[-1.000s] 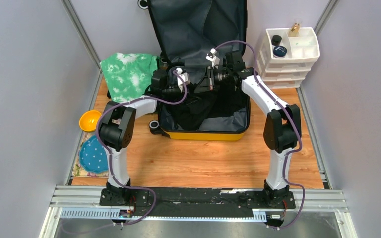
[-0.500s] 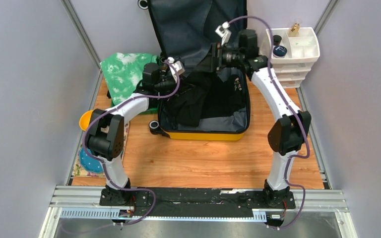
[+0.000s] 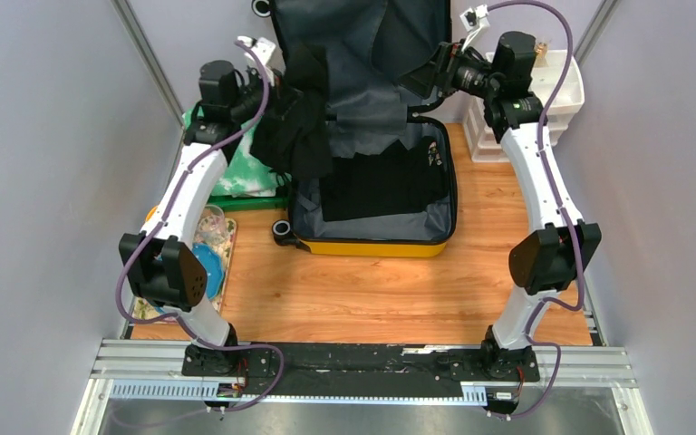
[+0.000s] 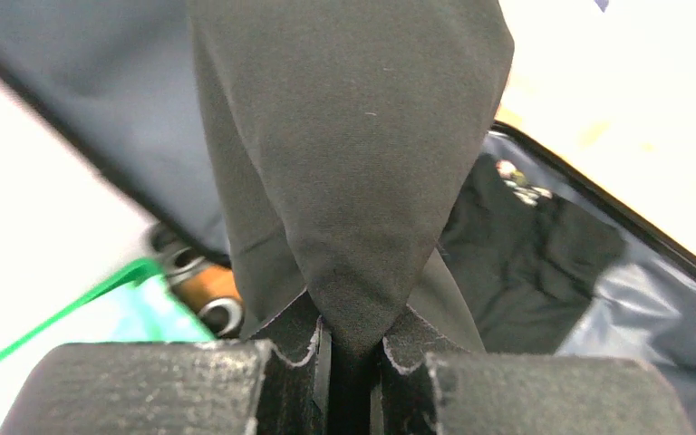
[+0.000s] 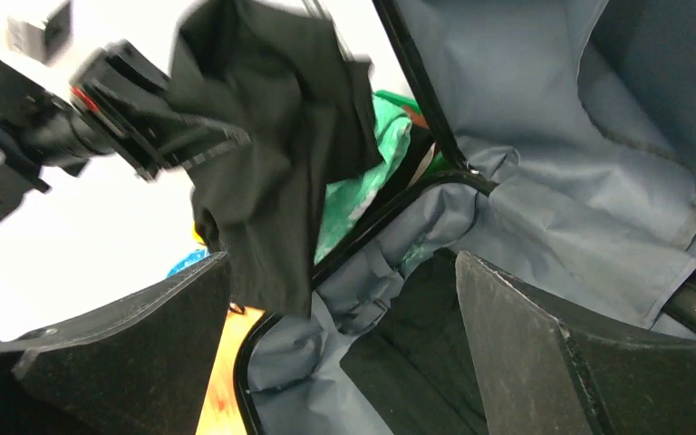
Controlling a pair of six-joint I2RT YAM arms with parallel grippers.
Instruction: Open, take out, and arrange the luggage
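The yellow luggage (image 3: 372,246) lies open on the wooden floor, its dark grey lined lid (image 3: 362,45) standing up at the back. My left gripper (image 3: 276,92) is shut on a black garment (image 3: 301,127), which hangs above the luggage's left rim. In the left wrist view the cloth (image 4: 353,163) is pinched between the pads of that gripper (image 4: 353,349). More black clothing (image 3: 381,186) lies inside the luggage. My right gripper (image 3: 424,80) hovers open in front of the lid's right side, with nothing between its fingers (image 5: 526,353).
A green tie-dye cloth (image 3: 246,174) on a green tray sits left of the luggage. A white drawer unit (image 3: 569,91) stands at the back right. A blue plate (image 3: 210,269) and a clear cup (image 3: 214,222) lie at the left edge.
My left gripper shut on the black garment and lifted it up and left out of the luggage. My right gripper opened, let go and rose toward the back right.
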